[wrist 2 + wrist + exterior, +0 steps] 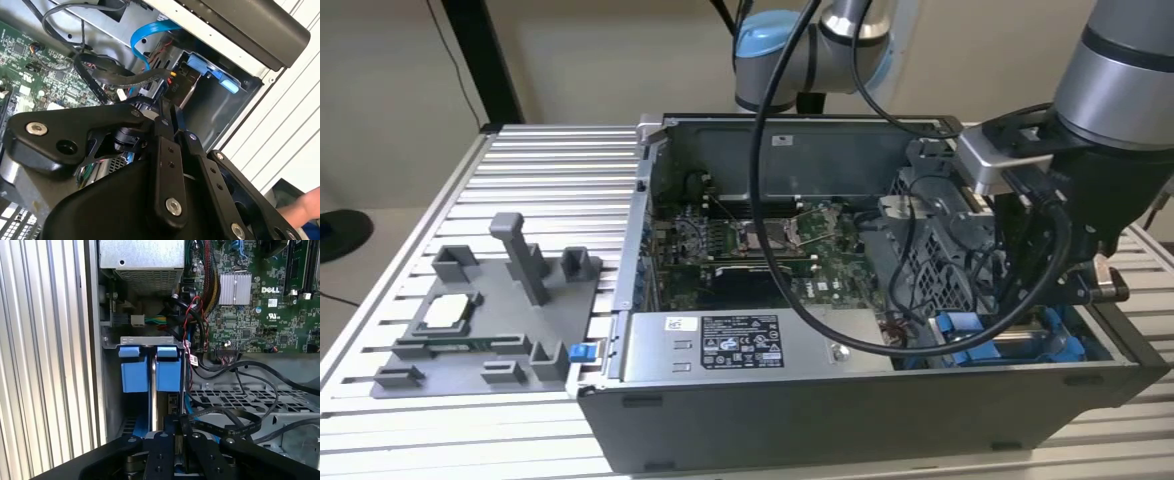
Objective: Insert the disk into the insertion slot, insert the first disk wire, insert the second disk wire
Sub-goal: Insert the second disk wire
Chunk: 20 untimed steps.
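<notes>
Exterior view: gripper [1051, 300] is lowered into the case [854, 410] corner; its tips are hidden.
Gripper state: closed.
Disk [159, 371]: seated upright in the slot, partly hidden by cables [225, 420].

Exterior overview; wrist cams inside case [854, 400]

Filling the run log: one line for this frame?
gripper: low in case's drive-bay corner, fingers closed | disk: blue frame seated in bay | black cable: at gripper tips
</notes>
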{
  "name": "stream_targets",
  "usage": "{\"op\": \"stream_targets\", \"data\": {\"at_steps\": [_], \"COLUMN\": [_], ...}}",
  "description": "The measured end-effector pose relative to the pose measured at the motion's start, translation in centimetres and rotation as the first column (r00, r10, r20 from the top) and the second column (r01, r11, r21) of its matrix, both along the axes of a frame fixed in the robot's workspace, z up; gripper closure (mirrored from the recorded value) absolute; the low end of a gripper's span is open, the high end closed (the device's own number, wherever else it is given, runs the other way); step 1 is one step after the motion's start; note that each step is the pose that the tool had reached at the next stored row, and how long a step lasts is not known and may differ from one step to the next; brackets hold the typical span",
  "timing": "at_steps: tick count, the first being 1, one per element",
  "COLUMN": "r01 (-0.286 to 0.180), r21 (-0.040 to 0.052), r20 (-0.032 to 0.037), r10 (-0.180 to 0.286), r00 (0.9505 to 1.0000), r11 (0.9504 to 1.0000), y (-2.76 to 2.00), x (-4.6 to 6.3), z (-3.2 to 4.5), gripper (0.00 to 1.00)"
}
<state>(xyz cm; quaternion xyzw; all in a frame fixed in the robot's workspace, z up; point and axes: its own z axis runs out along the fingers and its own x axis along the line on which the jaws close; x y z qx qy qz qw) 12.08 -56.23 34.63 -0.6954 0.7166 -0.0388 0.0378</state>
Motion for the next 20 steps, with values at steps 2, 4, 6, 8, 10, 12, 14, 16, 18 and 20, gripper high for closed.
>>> {"op": "stream_targets", "data": {"at_steps": [2, 4, 6, 8, 10, 12, 14, 16, 18, 20], "r01": [0.0, 0.0, 0.0, 0.0, 0.0, 0.0, 0.0, 0.0, 0.0, 0.0], "r21": [0.0, 0.0, 0.0, 0.0001, 0.0002, 0.0002, 0.0001, 0.0001, 0.0, 0.0], "r20": [0.0003, 0.0008, 0.0014, 0.0019, 0.0024, 0.0029, 0.0032, 0.0034, 0.0035, 0.0037], "r10": [0.0, 0.0, 0.0, 0.0, 0.0, 0.0, 0.0, 0.0, 0.0, 0.0], "r00": [1.0, 1.0, 1.0, 1.0, 1.0, 1.0, 1.0, 1.0, 1.0, 1.0], "r11": [1.0, 1.0, 1.0, 1.0, 1.0, 1.0, 1.0, 1.0, 1.0, 1.0], "y": [0.0, 0.01, 0.01, 0.03, 0.05, 0.06, 0.08, 0.11, 0.14, 0.17], "x": [0.0, 0.0, 0.0, 0.0, 0.0, 0.0, 0.0, 0.0, 0.0, 0.0], "z": [-0.04, -0.08, -0.12, -0.16, -0.21, -0.26, -0.31, -0.36, -0.42, -0.47], "gripper": [1.0, 1.0, 1.0, 1.0, 1.0, 1.0, 1.0, 1.0, 1.0, 1.0]}}
